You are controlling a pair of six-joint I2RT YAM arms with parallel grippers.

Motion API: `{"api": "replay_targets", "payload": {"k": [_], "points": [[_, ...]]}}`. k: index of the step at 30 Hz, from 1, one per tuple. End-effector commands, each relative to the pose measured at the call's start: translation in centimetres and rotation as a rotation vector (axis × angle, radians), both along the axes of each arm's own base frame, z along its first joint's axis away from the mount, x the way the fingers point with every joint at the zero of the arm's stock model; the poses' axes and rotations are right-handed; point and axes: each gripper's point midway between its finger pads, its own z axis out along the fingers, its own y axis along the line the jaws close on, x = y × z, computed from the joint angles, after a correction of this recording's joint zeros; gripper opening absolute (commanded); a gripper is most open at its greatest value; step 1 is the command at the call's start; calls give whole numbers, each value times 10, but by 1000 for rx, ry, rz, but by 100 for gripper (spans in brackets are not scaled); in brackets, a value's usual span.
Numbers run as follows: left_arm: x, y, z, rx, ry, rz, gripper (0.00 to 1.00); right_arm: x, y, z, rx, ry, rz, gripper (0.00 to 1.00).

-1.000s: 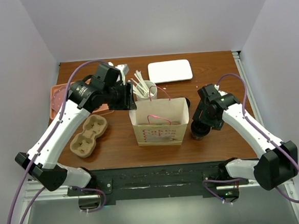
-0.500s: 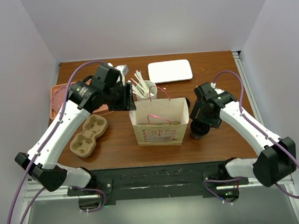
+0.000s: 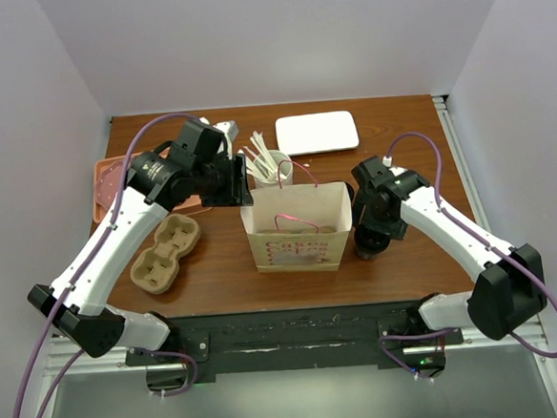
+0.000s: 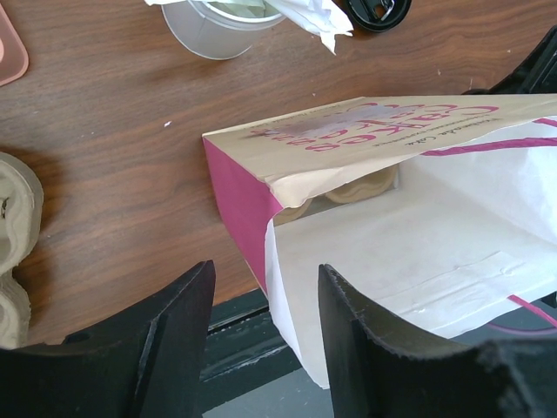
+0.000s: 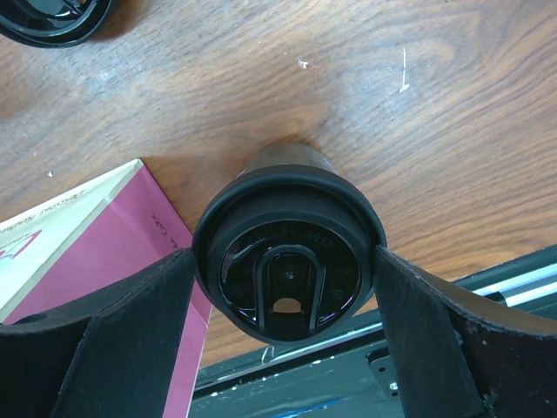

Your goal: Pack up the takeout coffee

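The takeout coffee, a dark cup with a black lid, stands on the table just right of the paper bag. My right gripper hangs over it, open, with one finger close against each side of the lid. At the bag's left rim my left gripper is open. The bag's white side wall stands between its fingers. The bag is open at the top, and something tan shows deep inside it.
A white cup of stirrers stands behind the bag, with a loose black lid beside it. A cardboard cup carrier lies at the left. A pink tray is at the far left and a white tray at the back.
My right arm has swung left toward the bag and over the cup, and its jaws have widened a little. The left arm and the bag have not moved.
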Motion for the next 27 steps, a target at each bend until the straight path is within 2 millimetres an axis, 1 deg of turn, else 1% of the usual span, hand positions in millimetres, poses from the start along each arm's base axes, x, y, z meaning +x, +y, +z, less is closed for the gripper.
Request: {"api": "replay_targets", "payload": {"k": [1,5,14,15,17,18,21,22,24,25,26,27], "points": [[0,5,16,-19,-48,9,56,10,-1,6,-15,-54,-22,84],[1,6,15,-15,-47,9,56,8,-2,2,-31,-45,-18,81],[1,8,16,-11,-50,15,56,4,-4,-3,-45,-24,-11,80],[1,8,17,-11,-52,12,56,4,-3,-3,-43,-26,-9,77],[-1,10,17,-6,-54,11,56,4,-2,-3,-46,-26,-2,74],[-1,12,18,-1,-54,19,56,5,-3,-3,-51,-29,-4,70],[-2,15,17,7,-52,23,56,8,-7,6,-66,-57,1,64],[-2,16,16,10,-50,25,56,11,-10,11,-87,-73,13,60],[-2,16,17,9,-48,27,56,16,-12,28,-98,-112,35,54],[-3,17,16,10,-44,29,56,22,-13,41,-113,-139,62,50],[-3,17,17,9,-43,30,56,23,-17,50,-134,-157,72,48],[-4,17,16,12,-40,30,56,25,-18,58,-140,-172,87,47]]}}
